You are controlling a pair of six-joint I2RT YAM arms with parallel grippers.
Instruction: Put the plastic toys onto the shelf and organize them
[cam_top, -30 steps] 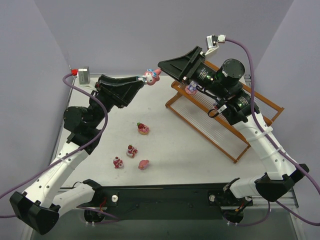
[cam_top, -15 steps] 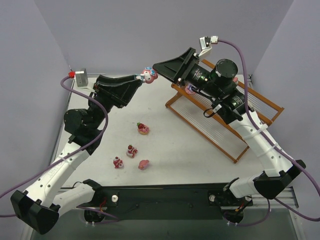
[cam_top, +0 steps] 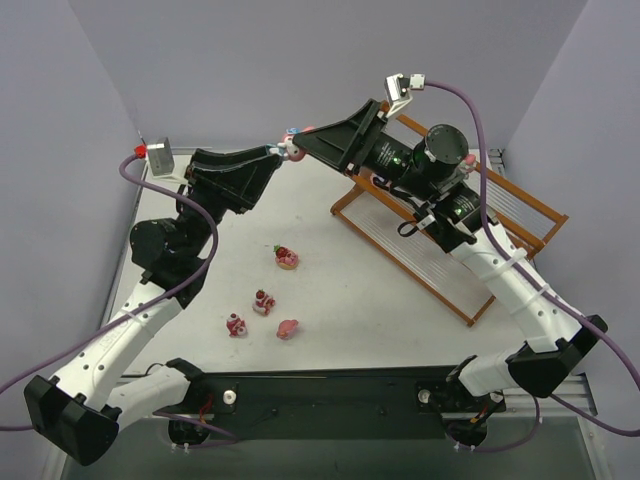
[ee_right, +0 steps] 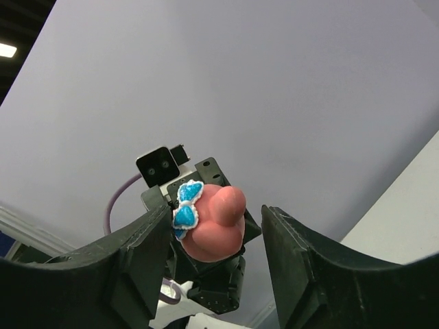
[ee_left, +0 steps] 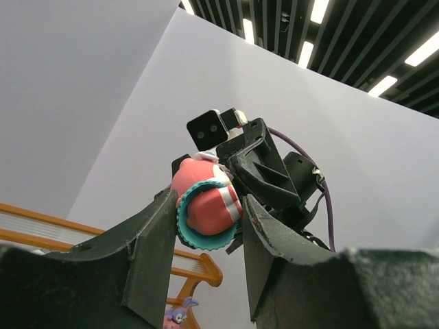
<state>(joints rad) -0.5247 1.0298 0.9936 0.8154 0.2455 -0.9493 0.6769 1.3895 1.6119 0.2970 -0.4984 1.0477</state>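
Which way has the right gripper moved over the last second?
Yes: the right gripper has shifted left in the top view, away from the shelf, closing on the toy in the left gripper.

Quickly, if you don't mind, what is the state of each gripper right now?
Left gripper: closed on a pink toy, held up off the table.
Right gripper: open, fingers either side of that same toy, with a gap on one side.

Top camera looks down from high behind; upturned wrist cameras face each other, close on one toy point(ee_left: 206, 209)
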